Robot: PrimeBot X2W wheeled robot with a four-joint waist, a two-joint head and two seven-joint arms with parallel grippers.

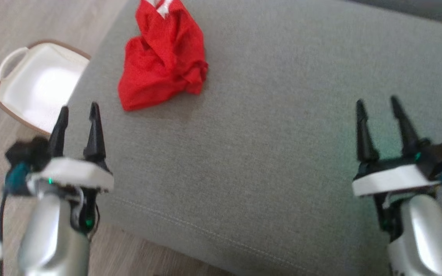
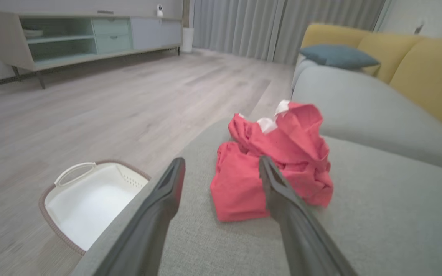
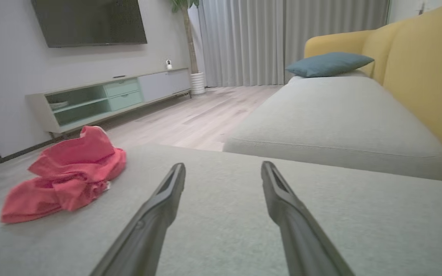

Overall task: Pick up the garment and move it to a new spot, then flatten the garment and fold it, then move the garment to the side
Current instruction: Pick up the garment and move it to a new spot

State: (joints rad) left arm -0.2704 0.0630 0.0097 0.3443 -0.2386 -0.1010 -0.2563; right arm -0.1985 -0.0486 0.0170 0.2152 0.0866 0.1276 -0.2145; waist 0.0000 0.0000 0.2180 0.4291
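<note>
Wide-spread and empty, the dark two-fingered left gripper (image 1: 79, 107) and right gripper (image 1: 376, 100) hung at a grey fabric cushion's (image 1: 251, 161) near side; its far left held the crumpled red cloth garment (image 1: 163, 61), nearer the left gripper.

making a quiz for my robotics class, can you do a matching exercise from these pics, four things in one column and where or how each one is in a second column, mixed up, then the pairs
Things
1. garment
2. basket
3. pillow
4. right claw

Places or states
A. on the wooden floor
B. open, over a bare part of the grey cushion
C. crumpled in a heap on the grey cushion
D. at the far end of the sofa, by the yellow backrest

Pairs: 1-C, 2-A, 3-D, 4-B
</note>
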